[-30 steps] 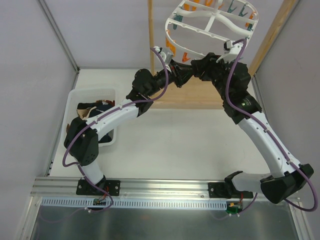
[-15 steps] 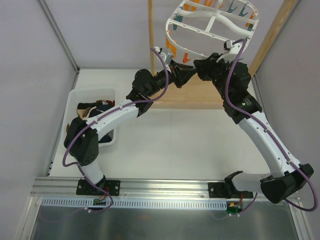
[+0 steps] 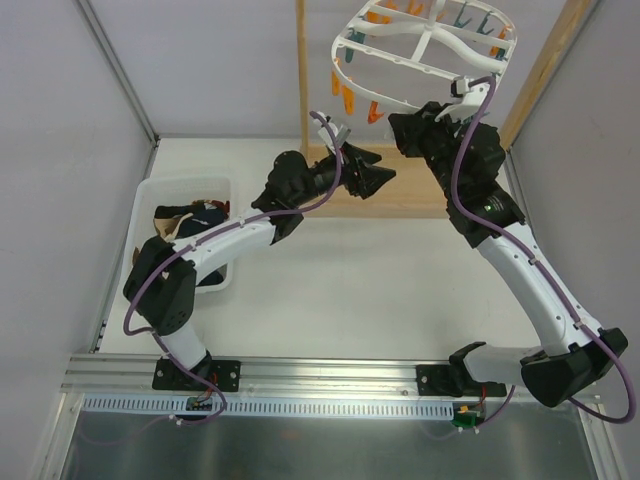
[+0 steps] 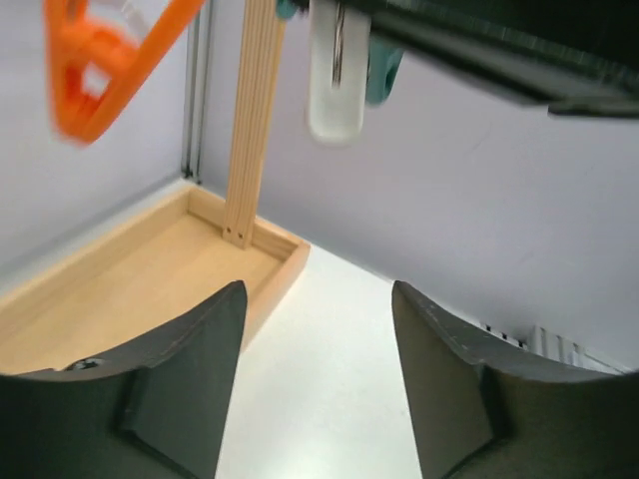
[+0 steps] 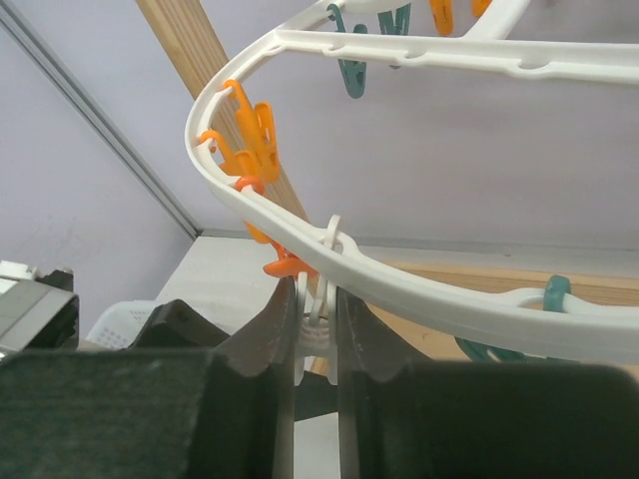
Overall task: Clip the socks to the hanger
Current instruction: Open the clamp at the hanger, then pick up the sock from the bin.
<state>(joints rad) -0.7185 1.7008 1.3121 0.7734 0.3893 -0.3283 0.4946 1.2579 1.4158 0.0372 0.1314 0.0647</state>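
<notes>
We see right claw point(image 5: 315, 299) clenched on a white peg link point(image 5: 318, 323) under the hanger point(image 5: 419, 295) rim. Left claw point(image 4: 318, 299) released, empty, below an orange peg point(image 4: 92, 62). Socks point(image 3: 190, 214) in bin point(image 3: 150, 192), well apart.

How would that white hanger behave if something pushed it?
Probably stiff: the hanger has thin plastic bars that hold their curve. Likely light, being mostly open frame. It sits raised off the table, so a push would probably swing or tilt it.
</notes>
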